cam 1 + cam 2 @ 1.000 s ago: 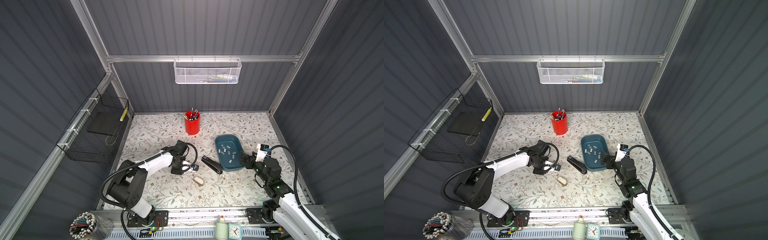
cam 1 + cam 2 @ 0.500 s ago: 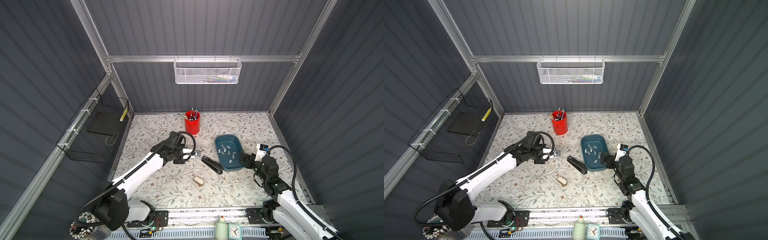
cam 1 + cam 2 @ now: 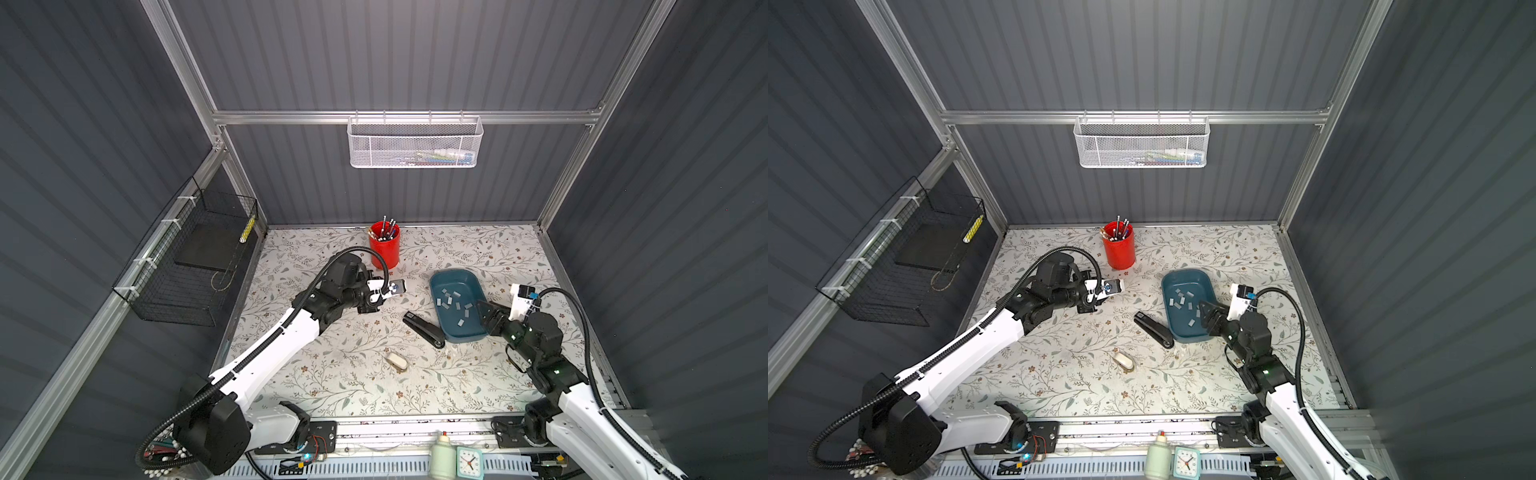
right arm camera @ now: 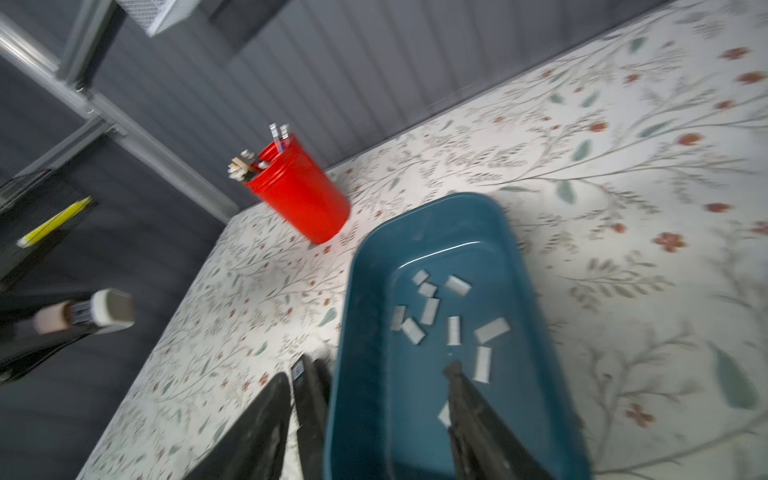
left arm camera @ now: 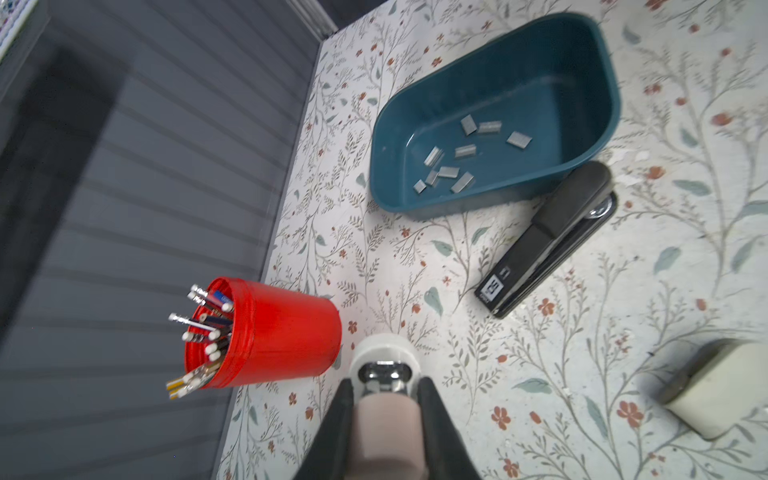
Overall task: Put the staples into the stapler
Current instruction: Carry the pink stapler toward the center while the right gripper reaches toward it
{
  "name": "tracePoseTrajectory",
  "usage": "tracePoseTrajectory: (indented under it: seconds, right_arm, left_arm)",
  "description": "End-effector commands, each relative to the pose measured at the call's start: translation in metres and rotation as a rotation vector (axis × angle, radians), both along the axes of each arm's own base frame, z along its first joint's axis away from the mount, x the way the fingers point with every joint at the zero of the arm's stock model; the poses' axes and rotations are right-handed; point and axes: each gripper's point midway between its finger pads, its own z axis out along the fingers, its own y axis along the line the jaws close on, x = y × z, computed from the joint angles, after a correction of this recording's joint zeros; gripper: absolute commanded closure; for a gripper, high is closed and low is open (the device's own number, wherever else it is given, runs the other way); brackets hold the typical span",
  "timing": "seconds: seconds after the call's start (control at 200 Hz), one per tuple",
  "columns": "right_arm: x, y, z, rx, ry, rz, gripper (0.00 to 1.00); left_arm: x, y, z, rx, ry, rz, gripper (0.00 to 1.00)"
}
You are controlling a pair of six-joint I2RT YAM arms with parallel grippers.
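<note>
1. Nearest me, low in the middle of a top view, a cream-coloured block [image 3: 397,360] lies alone on the flowered tabletop [image 3: 332,374]. It is clear of the work and best left alone.
2. Just beyond it the black stapler [image 3: 424,329] lies at a slant and looks closed. One end sits just beside the near corner of the teal tray [image 3: 454,272]. It will need opening before anything goes in.
3. To its right, the right hand [image 4: 368,372] has its fingers partly open in the air above the tray's right side. Neither finger is down inside or by the stapler. I'd lower it so both fingers are inside. Knocking the wall could shove the tray into the stapler.
4. The staples [image 4: 491,330] lie loose on the tray floor, about ten strips, some crowded together. I'd take a strip that lies apart, across its narrow width, with a gentle pinch.
5. Further back, left of centre, the left hand [image 5: 385,386] is pressed onto a small pink-and-white gadget [image 5: 384,357], held above the tabletop. I can't tell what it is. It should be set down before this hand steadies the stapler.
6. Farthest off, a red cup [image 3: 384,249] of pens stands by the back wall.
</note>
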Motion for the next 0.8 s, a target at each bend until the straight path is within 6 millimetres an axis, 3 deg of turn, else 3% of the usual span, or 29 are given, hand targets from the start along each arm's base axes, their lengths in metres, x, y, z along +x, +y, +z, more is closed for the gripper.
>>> tracePoseTrajectory:
  seconds: [0.0, 0.065, 0.145, 0.385, 0.515, 0.79]
  right_arm:
    - [-0.019, 0.052, 0.049, 0.160, -0.053, 0.172, 0.43]
    - [-0.030, 0.079, 0.060, 0.180, -0.049, 0.248, 0.45]
    - [-0.036, 0.104, 0.061, 0.200, -0.015, 0.297, 0.48]
    - [-0.040, 0.161, 0.048, 0.212, 0.074, 0.406, 0.56]
    - [-0.032, 0.161, 0.031, 0.197, 0.109, 0.337, 0.60]
    - [-0.028, 0.153, 0.023, 0.202, 0.112, 0.288, 0.62]
  left_arm:
    - [-0.046, -0.024, -0.017, -0.025, 0.090, -0.253, 1.00]
    - [-0.066, -0.033, -0.032, 0.060, 0.113, -0.340, 1.00]
    - [-0.079, -0.039, -0.036, 0.089, 0.124, -0.378, 1.00]
    - [-0.087, -0.046, -0.028, 0.049, 0.115, -0.404, 1.00]
    - [-0.076, -0.044, -0.028, 0.057, 0.096, -0.339, 1.00]
    - [-0.068, -0.046, -0.015, 0.024, 0.083, -0.293, 1.00]
